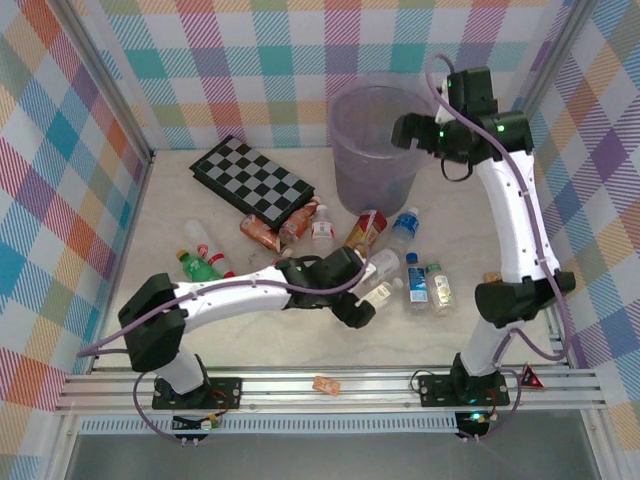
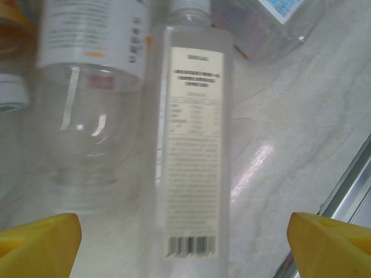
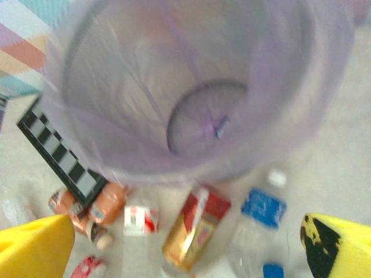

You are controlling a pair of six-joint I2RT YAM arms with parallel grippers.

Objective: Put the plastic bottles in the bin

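The bin (image 1: pixel 375 165) is a tall pale-purple translucent bucket at the back of the table. My right gripper (image 1: pixel 404 128) hangs over its right rim. The right wrist view looks down into the bin (image 3: pixel 116 87), with the gripper (image 3: pixel 185 246) open and nothing between its yellow fingertips (image 3: pixel 35 246). Several plastic bottles lie in front of the bin, among them a red-and-gold one (image 1: pixel 367 230) and a blue-labelled one (image 1: pixel 403 228). My left gripper (image 1: pixel 360 305) is low over that cluster. It (image 2: pixel 185 255) is open and straddles a clear bottle with a white label (image 2: pixel 194 133).
A folded black-and-white checkerboard (image 1: pixel 250 180) lies left of the bin. More bottles sit at the left (image 1: pixel 200 265) and right (image 1: pixel 438 288) of the cluster. A small orange cube (image 1: pixel 321 384) rests on the front rail. Plaid walls close in three sides.
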